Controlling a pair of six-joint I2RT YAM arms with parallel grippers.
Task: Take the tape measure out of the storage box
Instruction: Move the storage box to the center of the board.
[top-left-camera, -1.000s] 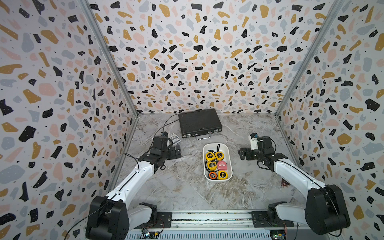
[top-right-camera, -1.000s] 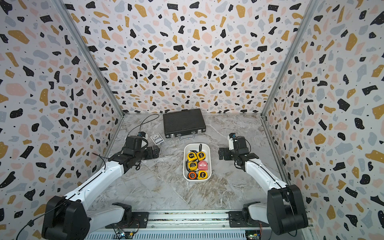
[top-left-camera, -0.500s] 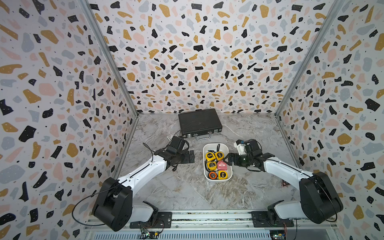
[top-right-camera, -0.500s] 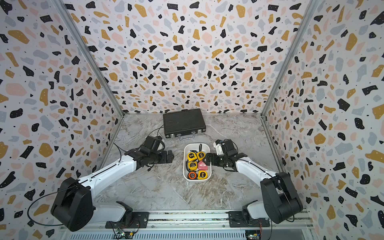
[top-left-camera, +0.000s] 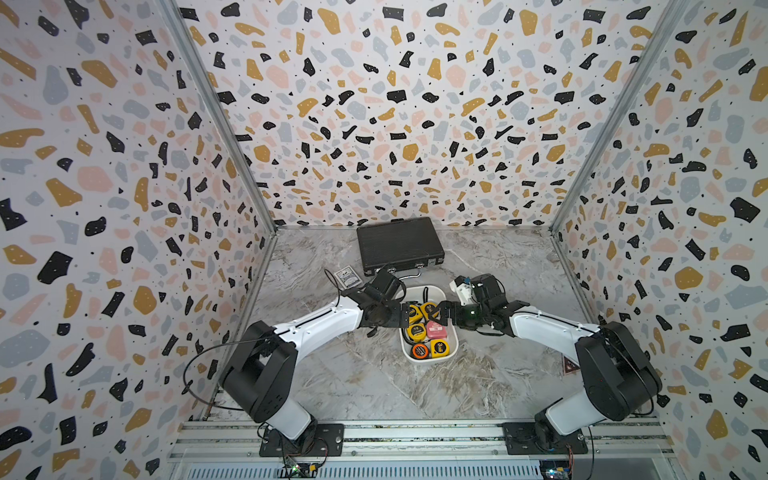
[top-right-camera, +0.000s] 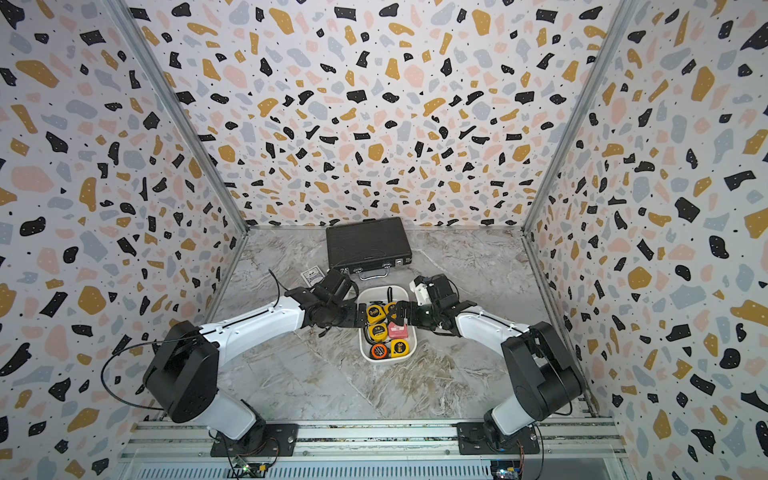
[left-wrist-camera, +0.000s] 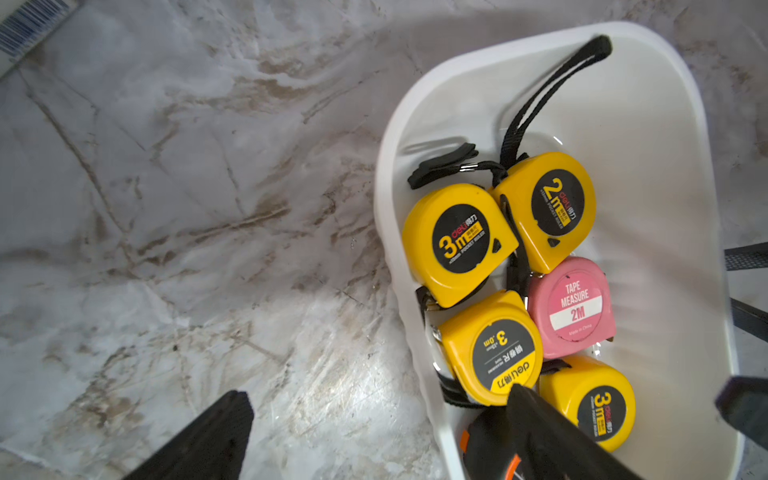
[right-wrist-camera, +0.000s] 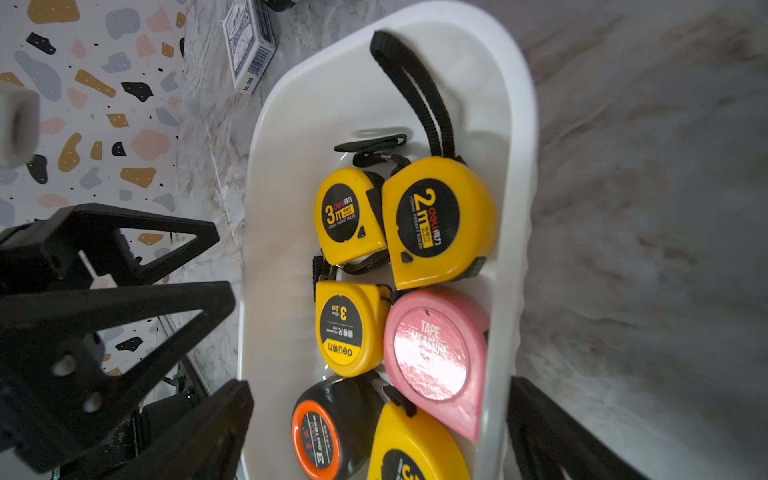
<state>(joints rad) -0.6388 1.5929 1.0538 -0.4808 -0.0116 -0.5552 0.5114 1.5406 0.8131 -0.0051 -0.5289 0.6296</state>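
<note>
Status: removal not yet begun. I count six tape measures (top-left-camera: 415, 331), and all lie flat inside the storage box (top-left-camera: 428, 360), which stands on the bench (top-left-camera: 374, 386) between my two arms. They sit in pairs: two yellow ones at the far end with black wrist straps (left-wrist-camera: 540, 95) trailing behind, a yellow one beside the pink tape measure (left-wrist-camera: 571, 307) in the middle, and an orange-and-black one beside a yellow one at the near end.

My left tool (top-left-camera: 404, 314) is at the box's left wall, jaws spread wide and empty. In the left wrist view one finger (left-wrist-camera: 208, 436) hangs over the bench outside the wall, the other over the tapes inside. My right tool (top-left-camera: 445, 312) is at the opposite wall near the pink tape measure, likewise wide open and holding nothing. Whether any finger touches the box I cannot tell.

Outstanding, in my judgement: settle on one tape, close on it, lift it clear of the wall, set it on the bench. The black case (top-left-camera: 399, 245) and card pack (top-left-camera: 347, 277) behind the box are not involved
</note>
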